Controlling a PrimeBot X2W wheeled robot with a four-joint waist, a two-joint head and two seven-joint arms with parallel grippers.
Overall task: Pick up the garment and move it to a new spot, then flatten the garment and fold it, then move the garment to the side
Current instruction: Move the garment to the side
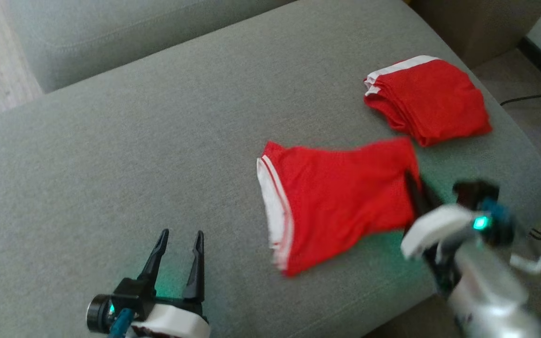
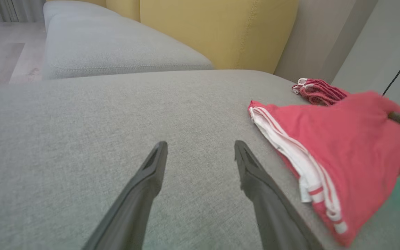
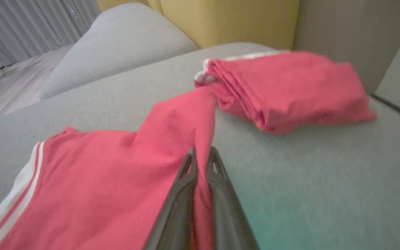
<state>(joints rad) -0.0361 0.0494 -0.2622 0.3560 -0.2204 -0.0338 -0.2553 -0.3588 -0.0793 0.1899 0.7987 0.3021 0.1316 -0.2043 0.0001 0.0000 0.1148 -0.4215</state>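
We had the right gripper [image 3: 202, 154] pressed together on a pinch of cloth at the right-hand edge of the red garment [image 1: 341, 202], and that edge was drawn up off the grey sofa cushion [image 1: 158, 141] while the rest lay on the seat. The garment sat toward the front right of the cushion, with its white-striped band at the end nearer our left side. Our left gripper [image 1: 182, 233] hung with its fingers spread wide and nothing between them, over bare cushion to the left of the garment and apart from it. Beyond the garment, near the far right corner of the seat, lay a folded stack [image 1: 428, 101] of like red cloth with white trim (we could not tell from the right wrist view whether the raised edge brushed it or only came near). Judging by this, we were in the last part of the job: the garment was gripped and, with the right arm blurred in the head view, probably being dragged or carried to its spot. It looked folded in layers, with one edge bunched at the fingers, so we counted the flattening as done. The folding was done, and the last move to the side, which we guessed meant beside the folded stack, was under way.
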